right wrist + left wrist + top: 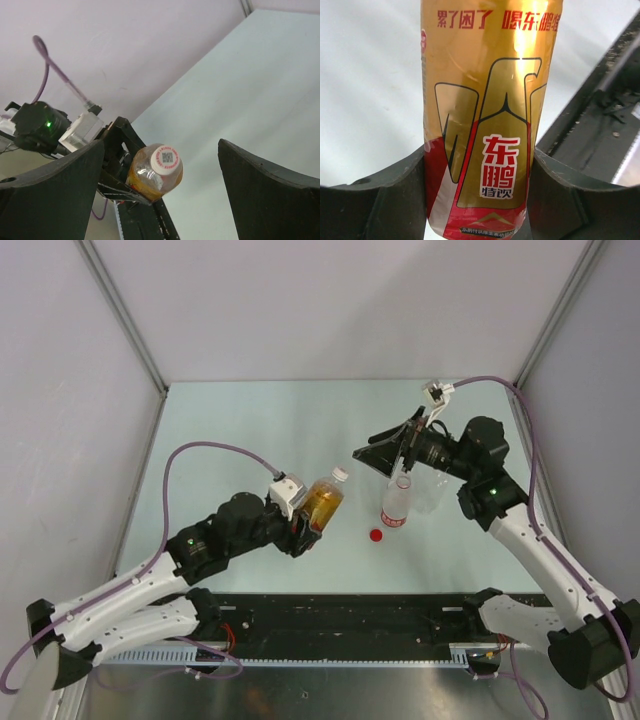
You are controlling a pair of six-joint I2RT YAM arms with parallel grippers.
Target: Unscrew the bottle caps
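Left fingers (395, 200) clamp the capped amber-liquid bottle (490, 125); right fingers (55, 195) stand spread wide apart.

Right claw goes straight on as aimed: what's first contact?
Probably the white cap of the amber bottle held by the left claw; it's framed by the open right claw. Depth unclear.

In the left wrist view the amber bottle (490, 120) is cut off — top and bottom both.

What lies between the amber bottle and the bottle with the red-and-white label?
Between the amber bottle and the labelled bottle, the top view shows only bare table. The red cap lies nearer the arm bases, outside that stretch.
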